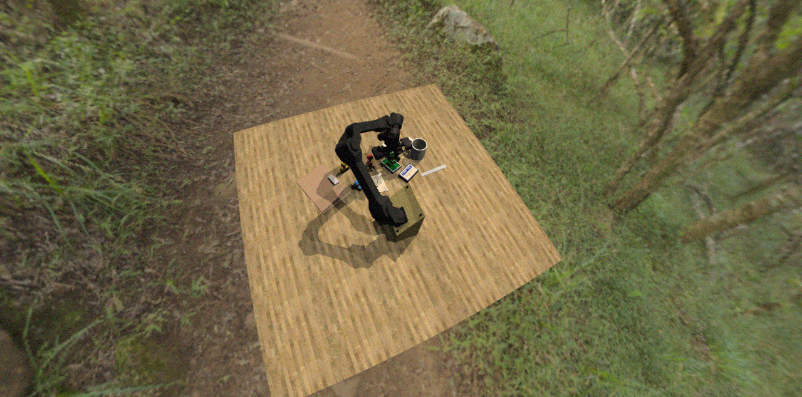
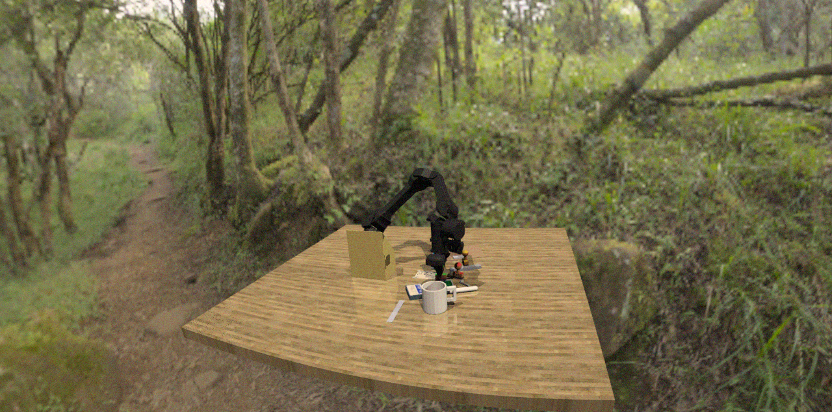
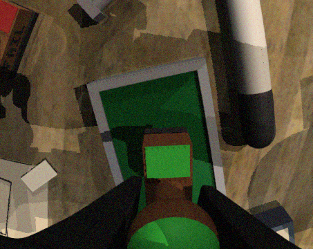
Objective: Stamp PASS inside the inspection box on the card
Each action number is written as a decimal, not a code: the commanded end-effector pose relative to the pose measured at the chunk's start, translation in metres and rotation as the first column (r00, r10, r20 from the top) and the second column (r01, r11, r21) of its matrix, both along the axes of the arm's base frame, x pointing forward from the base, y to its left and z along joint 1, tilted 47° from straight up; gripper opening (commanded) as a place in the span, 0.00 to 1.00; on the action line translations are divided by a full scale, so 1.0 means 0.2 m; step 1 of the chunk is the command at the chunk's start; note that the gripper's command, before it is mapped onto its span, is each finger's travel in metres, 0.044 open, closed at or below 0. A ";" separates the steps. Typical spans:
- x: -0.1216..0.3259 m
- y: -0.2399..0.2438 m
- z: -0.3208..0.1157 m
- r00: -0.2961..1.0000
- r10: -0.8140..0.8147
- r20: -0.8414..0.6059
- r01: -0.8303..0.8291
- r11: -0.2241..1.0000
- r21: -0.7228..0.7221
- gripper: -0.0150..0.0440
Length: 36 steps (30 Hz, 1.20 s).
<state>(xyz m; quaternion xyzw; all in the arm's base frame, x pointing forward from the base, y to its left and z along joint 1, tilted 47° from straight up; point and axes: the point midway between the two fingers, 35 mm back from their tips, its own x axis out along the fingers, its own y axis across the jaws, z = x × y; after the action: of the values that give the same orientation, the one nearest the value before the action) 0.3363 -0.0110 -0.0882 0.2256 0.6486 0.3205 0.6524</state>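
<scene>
My gripper [image 1: 391, 155] [image 2: 439, 277] [image 3: 170, 191] is shut on the green-topped brown stamp [image 3: 167, 161], which is upright over the near part of the ink pad. The ink pad [image 1: 390, 166] [image 3: 146, 76] is a green rectangle with a grey rim. The stamp's underside is hidden, and I cannot tell whether it touches the ink. The pale card [image 1: 379, 183] [image 3: 28, 211] lies left of the pad in the wrist view, with a tape piece at its corner. Its outlined box [image 3: 8, 207] is partly cut off by the frame edge; no green print shows in the visible part.
A red-topped stamp [image 3: 3, 17] [image 2: 458, 266] and a grey bolt [image 3: 94, 8] lie beyond the pad. A white marker [image 3: 251, 59] [image 2: 467, 289] lies close to its right. A blue-and-white box [image 1: 408, 172] [image 2: 413, 292], a mug [image 1: 417, 149] [image 2: 434, 299] and a ruler [image 1: 433, 170] are nearby.
</scene>
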 end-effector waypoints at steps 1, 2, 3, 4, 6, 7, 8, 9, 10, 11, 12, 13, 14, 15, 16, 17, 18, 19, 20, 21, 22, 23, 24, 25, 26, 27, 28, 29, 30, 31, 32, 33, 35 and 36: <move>0.00 0.01 -0.01 1.000 -0.005 -0.004 0.005 1.000 0.003 0.25; 0.00 0.01 -0.01 1.000 -0.005 -0.004 0.005 1.000 0.003 0.25; 0.00 0.02 -0.01 1.000 -0.005 -0.004 0.005 1.000 0.003 0.25; 0.00 0.02 -0.02 1.000 -0.005 -0.003 0.005 1.000 0.003 0.25; 0.00 0.02 -0.02 1.000 -0.005 -0.003 0.005 1.000 0.003 0.25; 0.00 0.03 -0.02 1.000 -0.005 -0.003 0.005 1.000 0.003 0.25; 0.00 0.03 -0.02 1.000 -0.005 -0.003 0.005 1.000 0.003 0.25; -0.01 0.03 -0.03 1.000 -0.005 -0.003 0.005 1.000 0.003 0.25; -0.01 0.03 -0.03 1.000 -0.004 -0.003 0.004 1.000 0.003 0.25; -0.01 0.04 -0.03 1.000 -0.004 -0.003 0.004 1.000 0.003 0.25; -0.01 0.04 -0.03 1.000 -0.004 -0.003 0.004 1.000 0.003 0.25; -0.01 0.04 -0.04 1.000 -0.004 -0.003 0.004 1.000 0.003 0.25; -0.01 0.04 -0.04 1.000 -0.004 -0.003 0.004 1.000 0.003 0.25; -0.01 0.05 -0.04 1.000 -0.004 -0.003 0.004 1.000 0.004 0.25; -0.01 0.05 -0.04 1.000 -0.004 -0.002 0.004 1.000 0.004 0.25; -0.01 0.05 -0.04 1.000 -0.004 -0.002 0.004 1.000 0.004 0.25; -0.01 0.05 -0.05 1.000 -0.004 -0.002 0.004 1.000 0.004 0.25; -0.01 0.05 -0.05 1.000 -0.004 -0.002 0.004 1.000 0.004 0.25; -0.01 0.06 -0.05 1.000 -0.004 -0.002 0.004 1.000 0.004 0.25; -0.01 0.06 -0.05 1.000 -0.003 -0.002 0.003 1.000 0.004 0.25; -0.01 0.06 -0.05 1.000 -0.003 -0.002 0.003 1.000 0.004 0.25; -0.01 0.06 -0.06 1.000 -0.003 -0.002 0.003 1.000 0.004 0.25; -0.01 0.07 -0.06 1.000 -0.003 -0.002 0.003 1.000 0.004 0.25; -0.01 0.07 -0.06 1.000 -0.003 -0.002 0.003 1.000 0.004 0.25; -0.01 0.07 -0.06 1.000 -0.003 -0.002 0.003 1.000 0.004 0.25; -0.01 0.07 -0.06 1.000 -0.003 -0.002 0.003 1.000 0.004 0.25; -0.01 0.07 -0.06 1.000 -0.002 -0.001 0.002 1.000 0.004 0.25; -0.01 0.07 -0.06 1.000 -0.001 0.000 0.001 1.000 0.004 0.25; -0.01 0.07 -0.06 1.000 0.000 0.002 0.000 1.000 0.005 0.25; -0.01 0.07 -0.06 1.000 0.001 0.003 -0.001 1.000 0.005 0.25; -0.01 0.07 -0.06 1.000 0.001 0.003 -0.001 1.000 0.005 0.25; -0.01 0.07 -0.06 1.000 0.001 0.003 -0.001 1.000 0.005 0.25; -0.01 0.07 -0.06 1.000 0.001 0.003 -0.001 1.000 0.005 0.25; -0.01 0.07 -0.06 1.000 0.001 0.003 -0.001 1.000 0.005 0.25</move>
<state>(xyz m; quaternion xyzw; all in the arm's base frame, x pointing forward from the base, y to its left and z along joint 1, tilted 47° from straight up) 0.3339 0.0030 -0.1006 0.2240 0.6476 0.3235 0.6525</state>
